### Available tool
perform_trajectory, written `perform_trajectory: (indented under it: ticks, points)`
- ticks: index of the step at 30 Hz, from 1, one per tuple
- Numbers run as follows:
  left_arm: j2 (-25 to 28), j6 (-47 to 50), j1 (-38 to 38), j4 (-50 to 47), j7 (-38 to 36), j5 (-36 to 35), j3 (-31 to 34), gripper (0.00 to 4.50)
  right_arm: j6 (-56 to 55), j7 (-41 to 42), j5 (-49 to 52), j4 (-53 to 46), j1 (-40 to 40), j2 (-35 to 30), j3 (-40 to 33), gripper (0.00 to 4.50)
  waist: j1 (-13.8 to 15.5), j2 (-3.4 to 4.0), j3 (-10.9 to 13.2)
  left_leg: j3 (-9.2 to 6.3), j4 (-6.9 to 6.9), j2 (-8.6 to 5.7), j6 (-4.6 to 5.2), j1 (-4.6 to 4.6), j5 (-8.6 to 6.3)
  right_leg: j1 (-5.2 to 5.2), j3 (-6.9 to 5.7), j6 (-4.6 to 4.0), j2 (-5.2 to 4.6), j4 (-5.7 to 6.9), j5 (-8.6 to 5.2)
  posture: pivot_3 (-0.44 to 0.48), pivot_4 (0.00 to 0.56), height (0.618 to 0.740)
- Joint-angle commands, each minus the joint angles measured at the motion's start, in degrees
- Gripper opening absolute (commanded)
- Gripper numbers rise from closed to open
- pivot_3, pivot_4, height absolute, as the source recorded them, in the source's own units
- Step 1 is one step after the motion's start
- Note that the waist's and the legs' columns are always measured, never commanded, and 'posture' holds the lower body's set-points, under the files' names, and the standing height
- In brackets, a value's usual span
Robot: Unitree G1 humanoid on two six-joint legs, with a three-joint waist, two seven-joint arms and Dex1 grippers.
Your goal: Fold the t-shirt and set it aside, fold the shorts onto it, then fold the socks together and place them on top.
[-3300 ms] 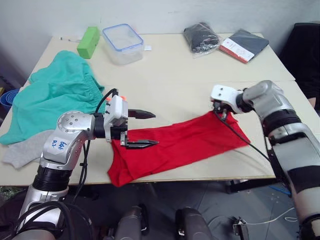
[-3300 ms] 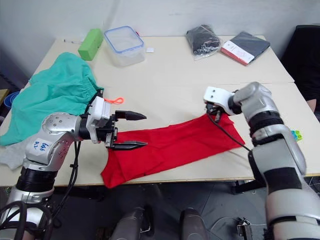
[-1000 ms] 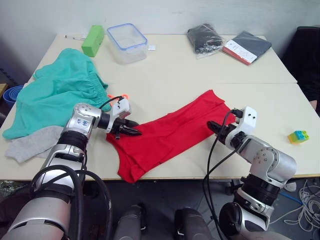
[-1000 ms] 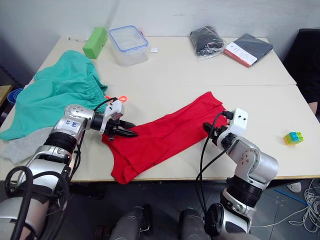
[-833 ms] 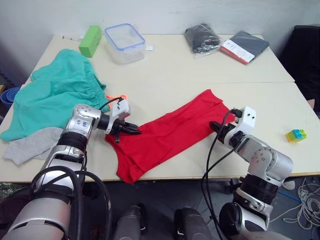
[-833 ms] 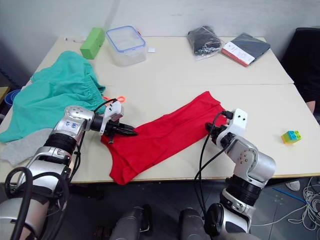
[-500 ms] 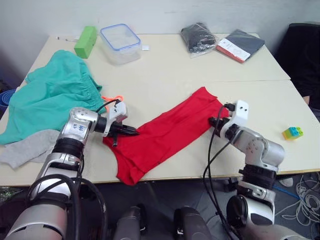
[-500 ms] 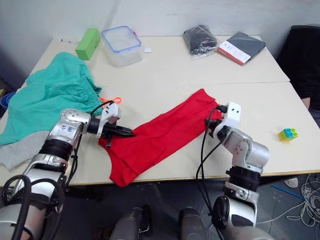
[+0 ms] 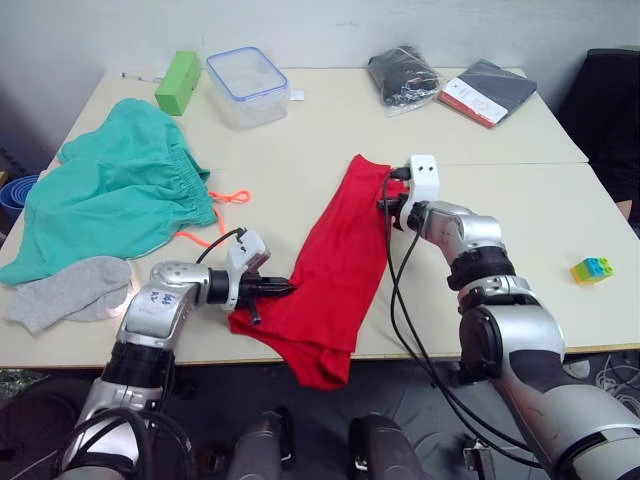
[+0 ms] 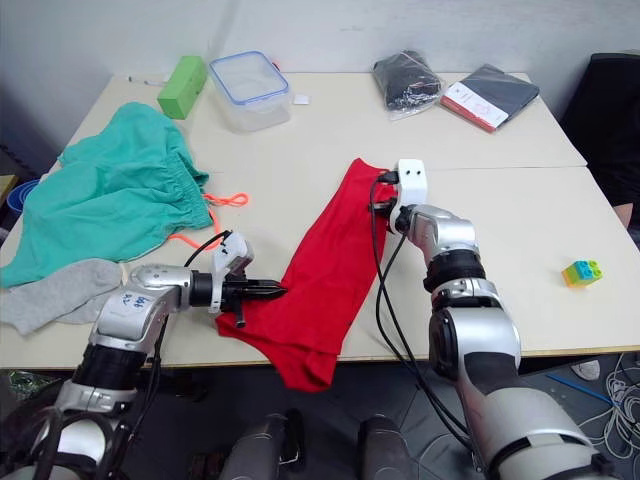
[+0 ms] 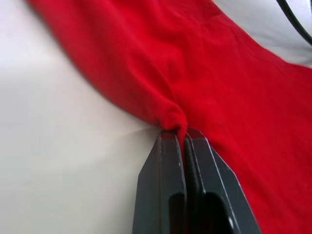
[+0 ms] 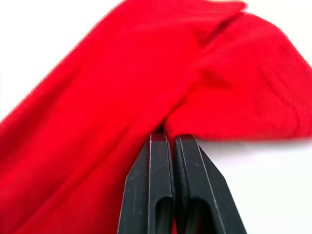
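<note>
Since half a second ago, the t-shirt [image 9: 335,255] has swung round on the surface [image 9: 520,150]: it lay slanted across the front edge, and now it runs nearly front to back, its near end hanging over the edge. Both of my arms came round with it, the right one drawn in toward the middle.

On the far left I see the shorts [image 9: 110,200], spread in a loose heap with the orange drawstring [image 9: 228,197] trailing out toward the shirt but apart from it. The shirt sits right of them, narrow and bunched along its length. The socks [image 9: 65,292] lie at the near left corner, just beside the shorts' lower edge.

My left gripper [image 9: 280,289] is at the shirt's near left side; in the left wrist view its fingers [image 11: 163,185] are pressed together with a pinch of red cloth puckered between the tips. My right gripper [image 9: 388,205] is at the far end of the shirt, and in the right wrist view its fingers [image 12: 158,185] are likewise clamped on a fold of the red fabric.

Further back stand a clear lidded box [image 9: 246,85], a green block [image 9: 176,82], a black bagged cloth [image 9: 403,76] and a dark booklet [image 9: 486,91]. A small toy brick [image 9: 591,269] sits at the right.
</note>
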Motion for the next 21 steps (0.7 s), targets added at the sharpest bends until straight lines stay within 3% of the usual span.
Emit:
perform_trajectory:
  ticks: [1,7,8,11,14,17,21]
  points:
    - [-2.0,4.9,2.8,-6.8,5.2,-2.1,-0.1,0.0,-4.9,0.9,-1.0,4.8,-3.0,0.0,0.7,0.04,-0.1,0.0,0.0,0.0,-0.01,0.0,0.0,0.01,0.0,0.0,0.05,0.0,0.02,0.0,0.0,0.0,0.15,0.74]
    - [-2.2,8.9,3.6,-8.6,11.4,-3.6,2.8,0.0,-8.8,-0.1,-3.4,7.8,-4.7,-1.7,2.2,0.04,-0.1,0.0,0.0,0.02,-0.04,0.03,-0.03,0.02,0.02,0.0,0.13,0.0,0.04,-0.06,0.0,0.0,0.15,0.74]
    - [-1.9,9.3,3.3,-8.5,11.7,-4.2,3.3,0.48,-9.2,0.1,-3.8,7.9,-4.7,-2.1,2.6,0.0,-0.1,0.0,0.0,0.02,-0.04,0.04,-0.05,0.01,0.03,0.0,0.13,0.0,0.04,-0.1,0.0,0.0,0.15,0.74]
    - [-0.6,10.3,2.6,-8.5,11.1,-6.6,4.4,1.28,-9.7,1.1,-4.8,7.5,-4.3,-3.2,3.7,0.0,-0.2,0.0,0.0,0.03,-0.04,0.05,-0.05,0.01,0.03,0.0,0.14,0.0,0.04,-0.18,0.0,0.0,0.15,0.74]
    - [1.3,11.6,1.7,-8.7,10.0,-8.9,5.3,2.22,-9.8,3.2,-5.4,5.7,-3.3,-4.4,4.5,0.63,-0.2,0.01,0.0,0.05,-0.06,0.06,-0.06,0.02,0.03,-0.02,0.15,0.0,0.05,-0.38,0.0,0.0,0.15,0.74]
    - [5.5,12.3,0.3,-7.9,6.6,-11.2,6.2,3.17,-7.6,7.0,-4.7,-0.2,-1.1,-6.4,5.0,1.62,-0.2,0.02,0.0,0.06,-0.11,0.06,-0.08,0.0,0.03,-0.05,0.15,0.0,0.06,-0.41,0.0,0.0,0.15,0.74]
    - [11.1,7.0,-5.5,0.0,0.3,-10.9,4.1,4.4,5.4,11.7,-1.1,-21.7,7.5,-10.1,4.3,2.97,0.2,0.03,0.0,0.07,-0.16,0.07,-0.1,-0.01,0.02,-0.09,0.17,-0.01,0.06,-0.41,0.0,0.0,0.15,0.74]
